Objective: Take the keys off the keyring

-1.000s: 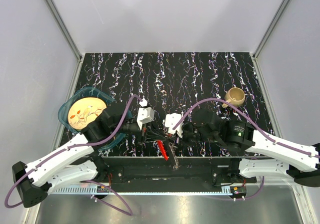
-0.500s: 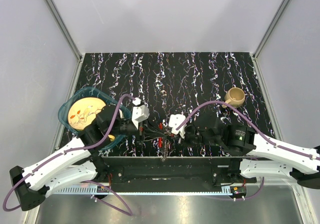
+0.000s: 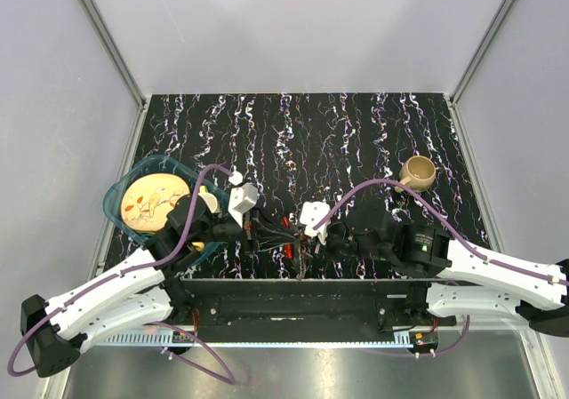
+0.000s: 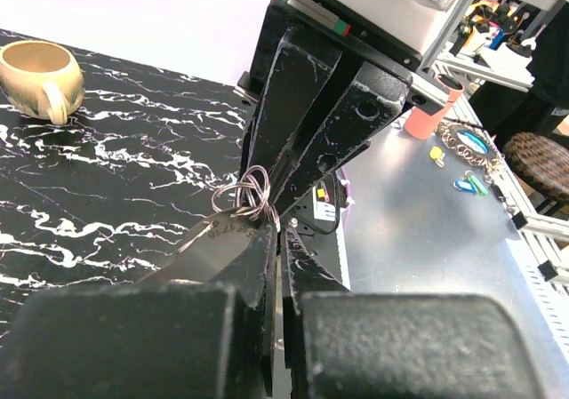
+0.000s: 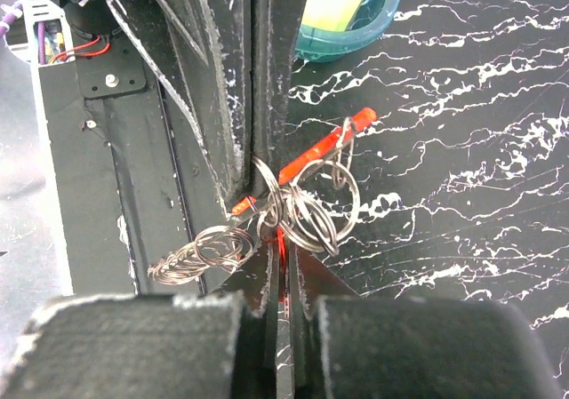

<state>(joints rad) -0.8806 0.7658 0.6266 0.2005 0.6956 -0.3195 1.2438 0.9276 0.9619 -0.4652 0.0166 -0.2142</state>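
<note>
The keyring [image 5: 313, 209] is a bunch of thin metal rings with a red tag [image 5: 322, 150], held above the mat between my two grippers. In the top view the bunch [image 3: 288, 241] is small, with red showing. My left gripper [image 3: 267, 231] is shut on the rings at its tips [image 4: 274, 232]. A silvery stamped key [image 4: 212, 242] lies along its left finger. My right gripper [image 3: 300, 235] faces it and is shut on a red piece [image 5: 283, 250] of the bunch, which looks like a key's red head. A coil of rings [image 5: 196, 252] hangs to the left.
A tan mug [image 3: 416, 172] stands at the right of the black marbled mat and also shows in the left wrist view [image 4: 36, 77]. A teal container [image 3: 119, 193] with a plate inside sits at the left. The bunch hangs close to the mat's near edge.
The two grippers are still tip to tip. The red piece is now up between the fingertips, but the dangling rings still hang by the table's front edge.
</note>
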